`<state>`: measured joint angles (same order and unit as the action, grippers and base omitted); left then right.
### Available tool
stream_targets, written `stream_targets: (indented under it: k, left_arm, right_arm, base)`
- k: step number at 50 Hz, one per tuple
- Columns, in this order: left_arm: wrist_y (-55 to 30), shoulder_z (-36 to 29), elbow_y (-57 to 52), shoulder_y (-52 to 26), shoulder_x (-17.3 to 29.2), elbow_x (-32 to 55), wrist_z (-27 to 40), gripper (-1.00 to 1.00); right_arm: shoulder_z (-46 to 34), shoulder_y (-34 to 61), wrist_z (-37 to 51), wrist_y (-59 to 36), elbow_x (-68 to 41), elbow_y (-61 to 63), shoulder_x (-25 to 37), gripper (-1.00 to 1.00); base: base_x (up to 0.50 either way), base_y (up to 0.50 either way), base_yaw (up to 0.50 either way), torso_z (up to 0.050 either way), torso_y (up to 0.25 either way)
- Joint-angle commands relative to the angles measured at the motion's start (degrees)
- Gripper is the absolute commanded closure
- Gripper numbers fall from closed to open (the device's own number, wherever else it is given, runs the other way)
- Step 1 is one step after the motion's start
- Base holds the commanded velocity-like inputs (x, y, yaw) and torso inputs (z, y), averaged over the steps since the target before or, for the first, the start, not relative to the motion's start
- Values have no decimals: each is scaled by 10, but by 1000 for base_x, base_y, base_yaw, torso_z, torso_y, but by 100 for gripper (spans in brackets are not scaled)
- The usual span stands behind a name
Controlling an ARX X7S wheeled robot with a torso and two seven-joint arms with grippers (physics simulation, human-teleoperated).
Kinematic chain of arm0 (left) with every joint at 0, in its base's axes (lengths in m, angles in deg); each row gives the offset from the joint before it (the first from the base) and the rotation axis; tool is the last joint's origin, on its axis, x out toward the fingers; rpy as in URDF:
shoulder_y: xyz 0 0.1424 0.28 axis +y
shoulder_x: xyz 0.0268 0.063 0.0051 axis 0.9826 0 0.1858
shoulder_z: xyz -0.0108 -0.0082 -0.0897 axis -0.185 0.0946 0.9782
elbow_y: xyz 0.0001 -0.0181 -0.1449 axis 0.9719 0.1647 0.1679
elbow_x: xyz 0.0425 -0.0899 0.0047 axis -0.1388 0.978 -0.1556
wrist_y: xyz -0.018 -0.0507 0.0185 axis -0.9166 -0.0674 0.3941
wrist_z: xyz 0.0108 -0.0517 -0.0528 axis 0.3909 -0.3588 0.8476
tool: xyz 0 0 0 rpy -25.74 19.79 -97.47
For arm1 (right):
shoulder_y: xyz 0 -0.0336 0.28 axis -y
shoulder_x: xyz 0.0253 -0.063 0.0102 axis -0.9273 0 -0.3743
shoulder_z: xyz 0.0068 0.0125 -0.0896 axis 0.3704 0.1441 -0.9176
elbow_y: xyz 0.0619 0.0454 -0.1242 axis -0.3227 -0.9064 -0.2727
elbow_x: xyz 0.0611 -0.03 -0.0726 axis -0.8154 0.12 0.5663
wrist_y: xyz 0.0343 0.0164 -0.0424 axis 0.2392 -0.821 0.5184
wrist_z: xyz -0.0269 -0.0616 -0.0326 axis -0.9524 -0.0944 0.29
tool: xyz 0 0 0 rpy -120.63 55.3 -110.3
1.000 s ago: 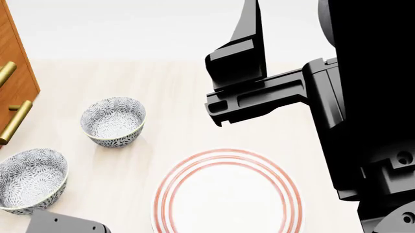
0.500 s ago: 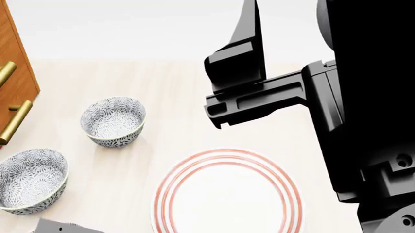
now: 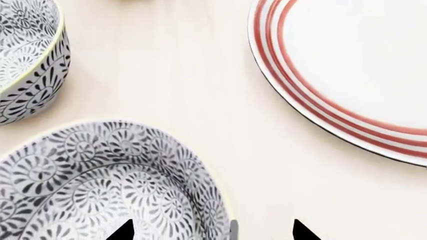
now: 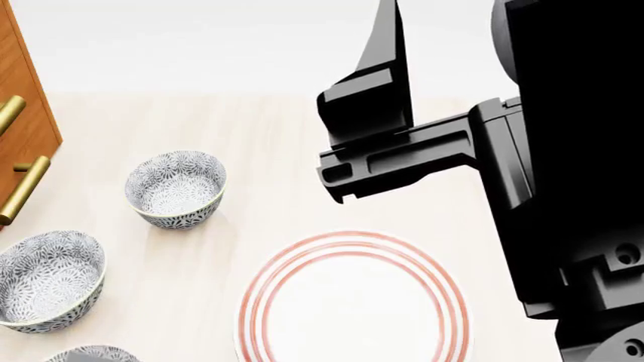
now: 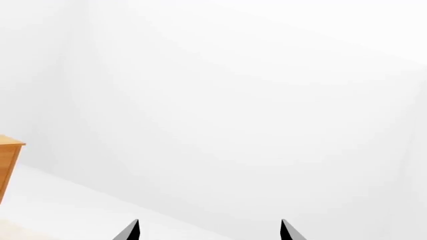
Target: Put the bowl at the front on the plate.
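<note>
While two other bowls (image 4: 175, 186) flank, bowl (image 3: 100, 185) seems unobstructed.

White bowl (image 3: 100, 185) covered in fine grey-blue floral scrolls; two further bowls (image 4: 175, 187) (image 4: 45, 279) patterned alike. White plate (image 4: 354, 245) ringed with three thin red lines. Pale cream table (image 4: 271, 151). Orange-brown cabinet (image 4: 20, 113), brass handles (image 4: 26, 188). Black right arm (image 4: 563, 151).

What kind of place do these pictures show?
Probably a simulated kitchen or dining corner: patterned bowls and a red-ringed plate lie on a pale wooden table, beside a wooden cabinet with brass handles.
</note>
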<state>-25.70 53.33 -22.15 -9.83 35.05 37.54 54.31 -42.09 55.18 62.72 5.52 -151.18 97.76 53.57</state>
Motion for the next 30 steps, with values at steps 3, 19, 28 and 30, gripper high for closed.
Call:
stream_targets:
  k: [3, 19, 28, 30]
  left_arm:
    - [2, -8, 7, 4, 0, -6, -4, -100]
    - [1, -12, 16, 6, 0, -5, 0, -100]
    - [9, -9, 19, 10, 3, -5, -3, 100]
    - [9, -11, 12, 10, 4, -7, -4, 100]
  right_arm:
    - [-2, -1, -2, 3, 3, 1, 3, -100]
    - [-4, 0, 0, 7, 1, 3, 5, -100]
    - [-5, 0, 3, 9, -1, 5, 8, -100]
    - [-5, 0, 3, 10, -2, 5, 9, -100]
  base:
    - [0, 0, 0, 0, 0]
    - [0, 0, 0, 0, 0]
    - [0, 0, 0, 0, 0]
    - [0, 0, 0, 0, 0]
